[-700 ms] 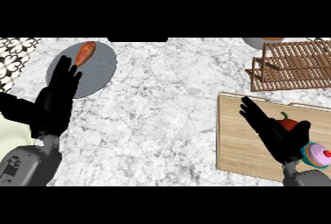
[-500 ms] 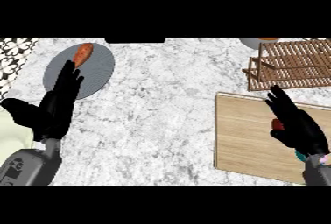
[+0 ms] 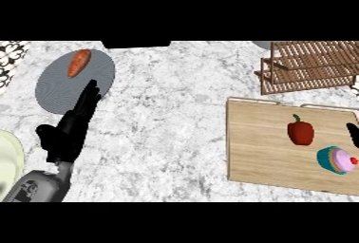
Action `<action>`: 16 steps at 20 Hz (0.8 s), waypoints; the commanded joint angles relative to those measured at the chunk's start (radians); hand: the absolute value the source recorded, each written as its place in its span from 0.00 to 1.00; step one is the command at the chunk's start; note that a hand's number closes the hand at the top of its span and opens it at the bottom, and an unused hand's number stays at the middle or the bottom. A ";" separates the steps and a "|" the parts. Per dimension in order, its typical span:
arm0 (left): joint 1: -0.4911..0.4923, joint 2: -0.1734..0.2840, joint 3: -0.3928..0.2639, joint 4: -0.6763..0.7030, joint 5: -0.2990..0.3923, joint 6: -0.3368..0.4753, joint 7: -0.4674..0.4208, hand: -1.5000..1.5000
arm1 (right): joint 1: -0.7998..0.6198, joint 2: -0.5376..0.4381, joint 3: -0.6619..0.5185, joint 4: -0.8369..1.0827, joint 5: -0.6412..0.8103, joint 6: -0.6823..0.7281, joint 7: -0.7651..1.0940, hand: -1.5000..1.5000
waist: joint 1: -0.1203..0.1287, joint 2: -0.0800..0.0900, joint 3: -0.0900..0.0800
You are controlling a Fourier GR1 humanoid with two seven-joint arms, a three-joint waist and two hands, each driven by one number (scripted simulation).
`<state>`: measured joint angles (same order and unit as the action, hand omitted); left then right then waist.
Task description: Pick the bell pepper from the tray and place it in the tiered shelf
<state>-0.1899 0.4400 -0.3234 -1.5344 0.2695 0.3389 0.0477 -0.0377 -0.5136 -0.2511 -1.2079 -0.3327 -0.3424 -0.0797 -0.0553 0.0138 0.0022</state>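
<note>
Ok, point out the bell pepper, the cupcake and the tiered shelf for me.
bell pepper (image 3: 301,133), head view, middle of its red body.
cupcake (image 3: 338,160), head view, on its pink frosting.
tiered shelf (image 3: 313,66), head view, on its wooden slats.

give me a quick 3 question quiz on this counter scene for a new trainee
1. True or false: the bell pepper already sits in the tiered shelf.
2. What lies beside the bell pepper on the tray? A) a cupcake B) a mug C) a banana
3. Fill in: the orange vegetable lies on the grey ____ at the far left.

Key
1. False: it lies on the tray, apart from the shelf.
2. A: the cupcake sits just nearer and to the right of the pepper.
3. Plate. The left hand rests open, fingertips at its rim; the right hand barely shows at the right edge.
</note>
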 commanded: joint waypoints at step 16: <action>-0.014 -0.062 -0.015 0.049 -0.075 -0.075 -0.016 0.50 | 0.157 -0.127 -0.039 -0.161 0.035 0.136 0.025 0.00 | 0.052 -0.017 -0.004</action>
<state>-0.2112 0.3619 -0.3518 -1.4313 0.1937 0.2774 -0.0095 0.0796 -0.5765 -0.3310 -1.2638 -0.3320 -0.2264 -0.1851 -0.0070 -0.0008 -0.0010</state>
